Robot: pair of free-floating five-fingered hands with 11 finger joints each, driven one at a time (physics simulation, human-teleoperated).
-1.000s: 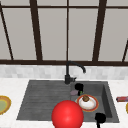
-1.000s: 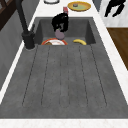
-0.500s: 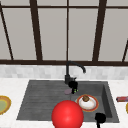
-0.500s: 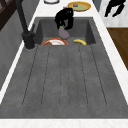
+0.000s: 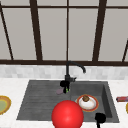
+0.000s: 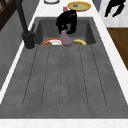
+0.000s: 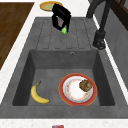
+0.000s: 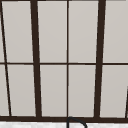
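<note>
— Eggplant (image 6: 65, 38), where is it?
— Left hand (image 6: 66, 22) has its fingers curled around it, above the sink's (image 6: 62, 75) draining board, near the faucet (image 6: 25, 27).
— And the right hand (image 5: 100, 117)?
— It hangs at the sink's front edge; its fingers I cannot tell.

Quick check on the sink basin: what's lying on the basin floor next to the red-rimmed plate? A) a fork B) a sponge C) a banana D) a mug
C: in the right side view a yellow banana lies on the floor of the sink basin, beside the red-rimmed plate and apart from it. The left hand holds an eggplant above the draining board.
</note>
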